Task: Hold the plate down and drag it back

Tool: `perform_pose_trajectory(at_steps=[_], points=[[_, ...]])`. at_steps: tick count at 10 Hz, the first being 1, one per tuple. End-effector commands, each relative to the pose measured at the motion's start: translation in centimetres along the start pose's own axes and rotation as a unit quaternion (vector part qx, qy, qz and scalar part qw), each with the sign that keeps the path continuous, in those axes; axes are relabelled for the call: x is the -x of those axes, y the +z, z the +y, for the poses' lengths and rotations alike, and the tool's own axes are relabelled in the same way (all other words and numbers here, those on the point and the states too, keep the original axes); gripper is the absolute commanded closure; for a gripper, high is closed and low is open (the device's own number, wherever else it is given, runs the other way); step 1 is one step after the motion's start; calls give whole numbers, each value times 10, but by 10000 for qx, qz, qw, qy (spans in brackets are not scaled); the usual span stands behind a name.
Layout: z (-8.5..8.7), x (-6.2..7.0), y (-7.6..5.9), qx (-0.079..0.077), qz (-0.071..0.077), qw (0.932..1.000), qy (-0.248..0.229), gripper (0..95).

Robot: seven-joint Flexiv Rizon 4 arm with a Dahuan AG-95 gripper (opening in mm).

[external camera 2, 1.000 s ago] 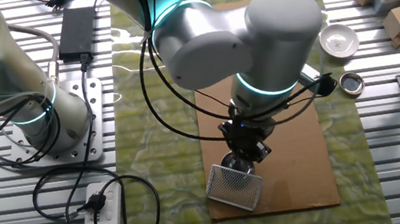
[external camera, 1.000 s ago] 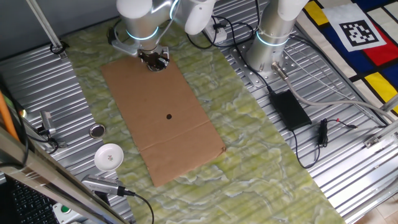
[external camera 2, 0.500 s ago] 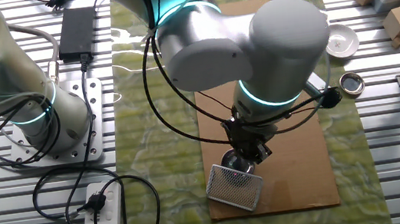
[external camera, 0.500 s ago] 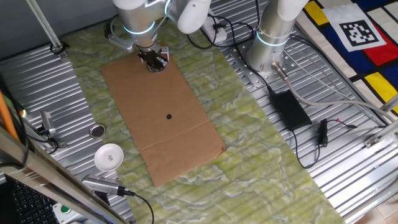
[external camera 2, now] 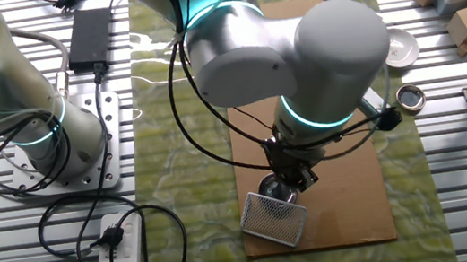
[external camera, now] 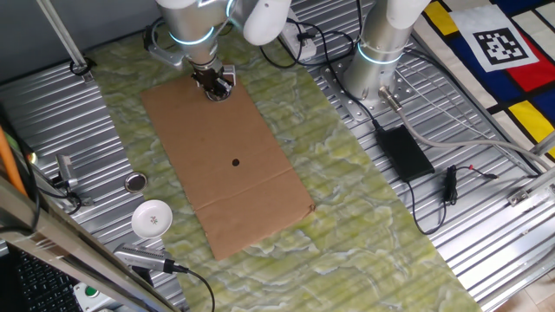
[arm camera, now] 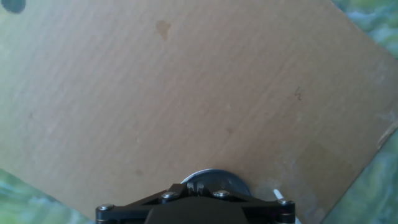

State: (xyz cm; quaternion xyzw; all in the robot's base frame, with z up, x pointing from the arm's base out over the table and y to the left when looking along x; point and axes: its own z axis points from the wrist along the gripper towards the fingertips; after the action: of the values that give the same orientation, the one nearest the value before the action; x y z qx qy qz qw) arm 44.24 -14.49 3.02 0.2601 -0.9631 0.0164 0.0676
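The plate (external camera 2: 271,186) is a small silvery disc lying on the brown cardboard sheet (external camera: 234,182), near its far end. In the hand view only its rim (arm camera: 211,178) shows, just above the black gripper body. My gripper (external camera: 213,85) stands upright over it, with its fingertips together and just above the disc's top. It also shows in the other fixed view (external camera 2: 288,176). The arm hides part of the disc in both fixed views.
A metal mesh piece (external camera 2: 274,218) lies at the cardboard's end, right beside the plate. A black dot (external camera: 236,162) marks the cardboard's middle. A white dish (external camera: 152,217) and a small metal ring (external camera: 135,182) sit left of the sheet. A second arm's base (external camera: 375,65) and cables stand to the right.
My gripper, above the disc, has barely moved. Nothing else has moved.
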Motion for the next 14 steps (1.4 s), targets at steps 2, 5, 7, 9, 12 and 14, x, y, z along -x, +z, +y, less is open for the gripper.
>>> perform_pose_trajectory(at_steps=[2, 5, 7, 9, 12, 14], points=[[0, 1, 2, -97, 141, 9998, -129, 950], [0, 1, 3, -291, 285, 9989, -218, 950], [0, 0, 3, -285, 282, 9990, -189, 950], [0, 0, 3, -254, 258, 9992, -147, 950], [1, 0, 3, -151, 159, 9997, -82, 950], [0, 0, 3, -178, 195, 9996, -123, 950]])
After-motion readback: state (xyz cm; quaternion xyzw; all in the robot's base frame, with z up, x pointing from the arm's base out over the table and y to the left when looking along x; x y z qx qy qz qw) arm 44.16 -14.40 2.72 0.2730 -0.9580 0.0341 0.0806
